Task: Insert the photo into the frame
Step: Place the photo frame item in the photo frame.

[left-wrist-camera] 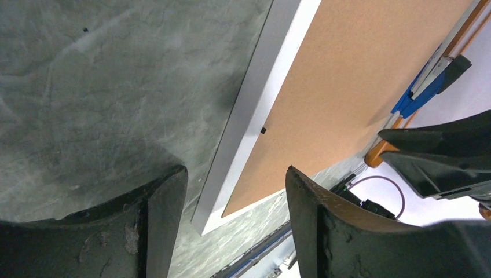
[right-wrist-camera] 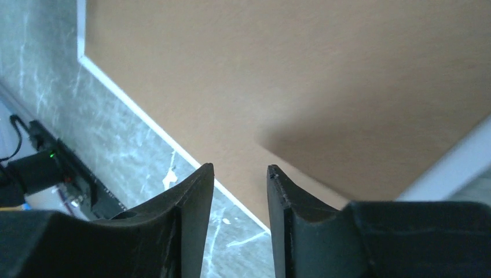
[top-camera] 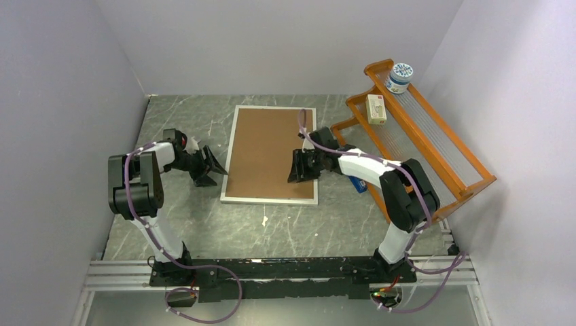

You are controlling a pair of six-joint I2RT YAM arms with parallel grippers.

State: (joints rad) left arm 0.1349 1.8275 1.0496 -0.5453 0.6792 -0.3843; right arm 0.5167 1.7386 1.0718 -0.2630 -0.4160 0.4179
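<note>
Left gripper (left-wrist-camera: 234,174) spread over table (left-wrist-camera: 87,87) just beside frame's (left-wrist-camera: 252,110) rim, seemingly apart.

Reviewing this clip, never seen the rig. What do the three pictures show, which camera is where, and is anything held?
Two robot arms are bolted at the near edge of a grey table. One picture looks down from above and behind them. The other two come from a camera on each wrist, with that arm's black fingers at the bottom. A silver-rimmed frame lies flat, its brown backing board facing up. The left gripper is open beside the frame's left edge. The right gripper hovers over the board, jaws slightly apart. Neither holds anything. An orange rack on the right carries a jar and a small box. No photo is visible.
</note>
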